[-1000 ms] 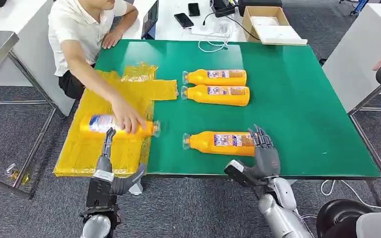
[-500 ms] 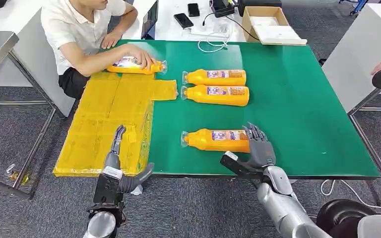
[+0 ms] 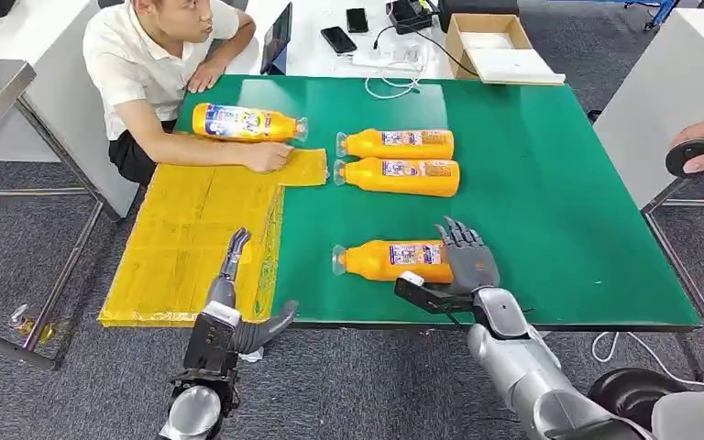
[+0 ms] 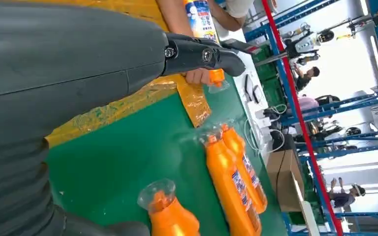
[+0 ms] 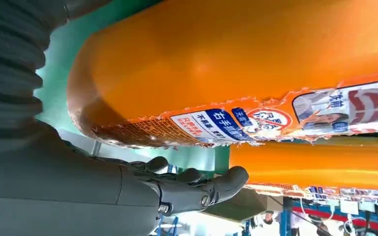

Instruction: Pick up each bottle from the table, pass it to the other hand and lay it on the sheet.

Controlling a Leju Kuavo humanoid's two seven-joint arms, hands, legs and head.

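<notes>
An orange bottle point(image 3: 387, 260) point(image 5: 236, 64) lies on its side on the green table point(image 3: 550, 192), cap pointing toward the yellow sheet point(image 3: 192, 229). My right hand point(image 3: 466, 261) point(image 5: 78, 187) is at its base end; the fingers point(image 5: 197, 189) reach past the base, spread and not closed, and the thumb point(image 3: 419, 293) lies toward the table's front edge. My left hand point(image 3: 229, 307) point(image 4: 78, 73) hovers open at the sheet's near corner, holding nothing. Two more orange bottles point(image 3: 396, 143) point(image 3: 399, 176) point(image 4: 234, 172) lie side by side farther back. A fourth bottle point(image 3: 243, 122) lies near the person.
A person sits at the table's far left corner, one hand point(image 3: 269, 158) resting on the sheet's far strip. Phones, cables and an open cardboard box point(image 3: 495, 46) lie on the white table behind. Another person's hand holds a dark disc point(image 3: 692, 158) at the right.
The person lifted a bottle off the sheet, set it at the far left of the table, then laid a hand on the sheet. My right hand moved onto the near bottle's base. My left hand drifted right.
</notes>
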